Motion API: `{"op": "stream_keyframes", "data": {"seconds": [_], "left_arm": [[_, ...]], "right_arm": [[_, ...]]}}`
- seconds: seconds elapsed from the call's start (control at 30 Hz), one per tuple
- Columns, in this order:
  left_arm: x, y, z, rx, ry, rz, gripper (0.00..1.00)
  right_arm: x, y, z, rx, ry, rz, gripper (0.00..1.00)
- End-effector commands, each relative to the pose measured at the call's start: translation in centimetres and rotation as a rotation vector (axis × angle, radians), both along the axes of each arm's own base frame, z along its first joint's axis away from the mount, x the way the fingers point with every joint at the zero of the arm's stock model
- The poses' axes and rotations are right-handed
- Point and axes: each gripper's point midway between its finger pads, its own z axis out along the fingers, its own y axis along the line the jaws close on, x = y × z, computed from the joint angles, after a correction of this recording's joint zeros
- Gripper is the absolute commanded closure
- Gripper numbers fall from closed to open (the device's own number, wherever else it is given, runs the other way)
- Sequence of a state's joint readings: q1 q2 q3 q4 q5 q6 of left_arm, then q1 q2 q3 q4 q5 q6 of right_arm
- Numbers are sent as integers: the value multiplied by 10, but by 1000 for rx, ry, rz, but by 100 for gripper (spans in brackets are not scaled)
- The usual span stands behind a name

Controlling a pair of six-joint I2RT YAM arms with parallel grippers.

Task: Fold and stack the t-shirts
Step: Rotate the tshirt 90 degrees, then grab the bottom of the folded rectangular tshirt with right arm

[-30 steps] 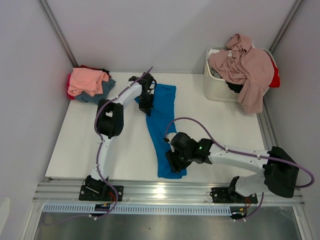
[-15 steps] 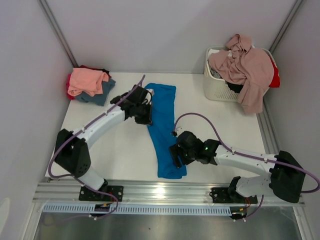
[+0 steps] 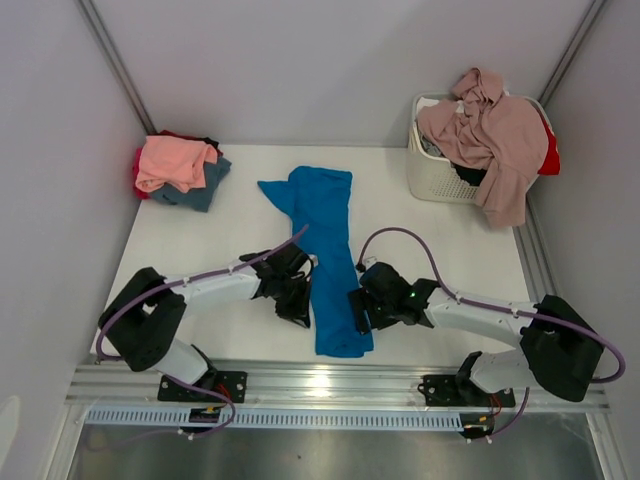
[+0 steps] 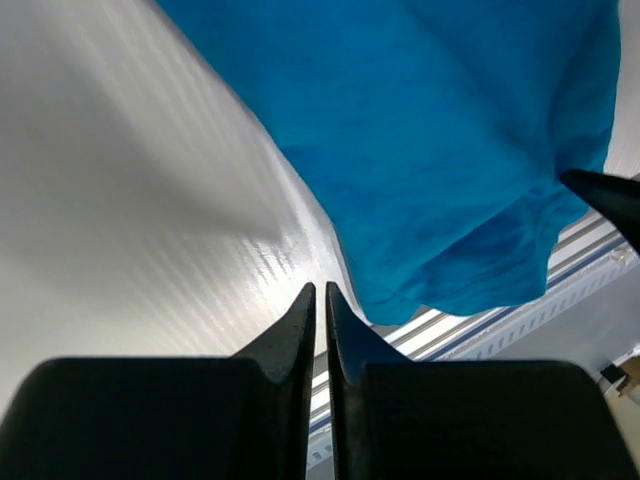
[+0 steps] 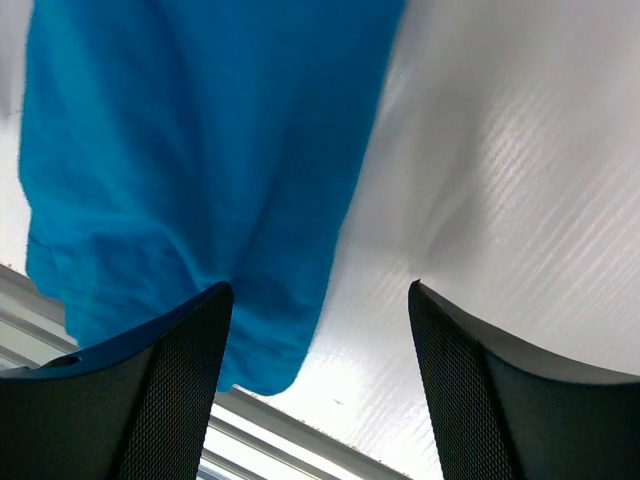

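Blue shirt [image 3: 328, 240] lies as a long strip down the table [image 3: 200, 250], its near hem flanked by the left gripper [image 4: 320, 290], all but closed on nothing, and the right gripper [image 5: 315, 288], spread wide and empty, likely placed to take both hem corners for folding.

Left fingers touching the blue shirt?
Cannot tell. Left wrist view: left fingers end right beside the blue shirt; neither gap nor contact shows.

Surface: white table [image 3: 470, 230] | middle: bright blue t-shirt [image 3: 325, 230] | far left — shirt pile [image 3: 178, 165] | far right — basket [image 3: 432, 172]
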State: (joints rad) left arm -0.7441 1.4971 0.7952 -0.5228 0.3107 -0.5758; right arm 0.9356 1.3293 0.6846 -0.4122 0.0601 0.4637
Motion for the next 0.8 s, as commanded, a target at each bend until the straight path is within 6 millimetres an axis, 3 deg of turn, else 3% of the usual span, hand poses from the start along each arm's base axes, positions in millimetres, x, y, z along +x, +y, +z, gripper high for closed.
{"op": "stream_keyframes", "data": {"seconds": [0.0,0.33,0.37,0.53,0.7,0.77], "left_arm": [[1,-26,15,-123,-45,-6,91],[-21,-33,1,-142,3,-46,90],[-22,-34,1,-149,8,-50,90],[-33,-38,0,-189,34,-65,90],[-41,-45,6,-249,62,-77,91],[-44,-47,11,-272,63,-78,91]], "right_arm": [[1,5,8,101,23,-25,25],[-17,4,-1,304,160,-56,24],[-27,4,-5,330,198,-41,24],[-39,19,-7,486,266,-35,24],[-61,35,-10,626,376,8,28],[-69,42,-11,628,413,22,38]]}}
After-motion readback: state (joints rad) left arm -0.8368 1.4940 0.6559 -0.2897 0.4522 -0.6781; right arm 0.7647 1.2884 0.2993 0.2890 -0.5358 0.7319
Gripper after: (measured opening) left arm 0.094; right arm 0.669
